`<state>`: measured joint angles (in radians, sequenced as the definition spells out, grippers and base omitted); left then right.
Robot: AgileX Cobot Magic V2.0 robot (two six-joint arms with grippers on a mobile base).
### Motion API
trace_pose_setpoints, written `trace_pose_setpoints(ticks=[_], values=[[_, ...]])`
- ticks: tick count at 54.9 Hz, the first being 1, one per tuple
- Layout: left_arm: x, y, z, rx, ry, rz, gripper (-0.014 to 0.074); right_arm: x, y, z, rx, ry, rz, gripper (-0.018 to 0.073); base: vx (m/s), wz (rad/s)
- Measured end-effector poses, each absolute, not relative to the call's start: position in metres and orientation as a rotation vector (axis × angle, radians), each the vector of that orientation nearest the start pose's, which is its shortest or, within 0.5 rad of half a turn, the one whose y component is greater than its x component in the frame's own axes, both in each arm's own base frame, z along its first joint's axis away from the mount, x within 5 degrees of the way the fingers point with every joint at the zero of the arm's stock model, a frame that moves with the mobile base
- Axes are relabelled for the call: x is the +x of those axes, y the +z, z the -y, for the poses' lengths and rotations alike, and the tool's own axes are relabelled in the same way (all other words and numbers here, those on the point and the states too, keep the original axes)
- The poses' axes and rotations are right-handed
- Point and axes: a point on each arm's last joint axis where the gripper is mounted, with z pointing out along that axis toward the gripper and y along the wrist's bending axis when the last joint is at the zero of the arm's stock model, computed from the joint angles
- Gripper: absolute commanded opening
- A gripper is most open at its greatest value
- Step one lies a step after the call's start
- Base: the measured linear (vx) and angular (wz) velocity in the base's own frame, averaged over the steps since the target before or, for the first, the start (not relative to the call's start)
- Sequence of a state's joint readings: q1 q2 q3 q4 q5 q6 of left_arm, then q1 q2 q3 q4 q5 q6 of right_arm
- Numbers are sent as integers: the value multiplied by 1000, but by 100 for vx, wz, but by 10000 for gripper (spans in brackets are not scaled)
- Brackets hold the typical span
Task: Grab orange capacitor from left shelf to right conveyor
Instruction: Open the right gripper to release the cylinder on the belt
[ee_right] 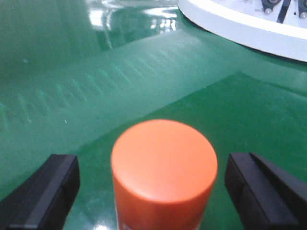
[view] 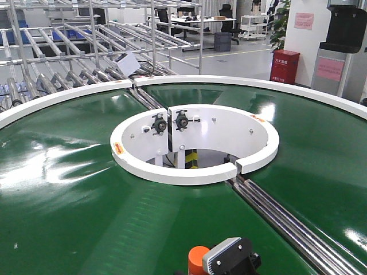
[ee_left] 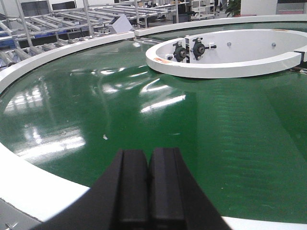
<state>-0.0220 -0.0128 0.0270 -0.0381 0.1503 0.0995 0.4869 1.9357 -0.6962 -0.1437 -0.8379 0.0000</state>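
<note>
Standing on the green conveyor (view: 69,189) near its close edge, the capacitor (ee_right: 164,165) is already off the shelf; only its top shows, so whether its base rests fully on the belt cannot be told. Furthest left, the left gripper (ee_left: 147,189) hangs over the white rim with its black jaws pressed together and nothing between them. To the right of that, in the right wrist view, the right gripper (ee_right: 153,187) has its jaws spread wide, one on either side of the capacitor and both clear of it. The capacitor looks like a rigid, smooth, probably light cylinder, likely a bit slippery, so the best hold would be across its straight side below the rounded top. Its long axis is upright, rounded end up. Farther back, the white hub (view: 195,172) sits well apart from it, in the middle of the conveyor.
</note>
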Motion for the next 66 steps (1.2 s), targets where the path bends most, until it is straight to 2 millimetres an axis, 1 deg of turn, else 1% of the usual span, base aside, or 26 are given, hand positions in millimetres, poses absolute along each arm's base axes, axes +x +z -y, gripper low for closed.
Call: trace_pose_setpoints(ticks=[4,11,18,24,28,34,45,53,66], values=[[56,191,2,73,26,-1646,-6,299,130,-169,-623,358,-1818,684,0,0],[56,191,2,73,26,-1646,-6,296,149,-166,-647,325,-1820,679,0,0],[56,191,2,73,26,-1646,-6,289,175,-160,-671,286,-1844,671,0,0],[56,191,2,73,26,-1646,-6,278,203,-152,-665,257,-1876,658,0,0],[56,191,2,73,26,-1646,-6,268,219,-145,-657,239,-1924,642,0,0],[56,191,2,73,26,-1646,-6,246,249,-131,-630,226,-1974,611,0,0],[56,191,2,73,26,-1646,-6,203,285,-106,-595,231,-2057,545,0,0],[56,191,2,73,26,-1646,-6,176,301,-94,-564,266,-2098,514,0,0],[56,191,2,73,26,-1646,-6,146,309,-79,-612,247,-2151,477,0,0]])
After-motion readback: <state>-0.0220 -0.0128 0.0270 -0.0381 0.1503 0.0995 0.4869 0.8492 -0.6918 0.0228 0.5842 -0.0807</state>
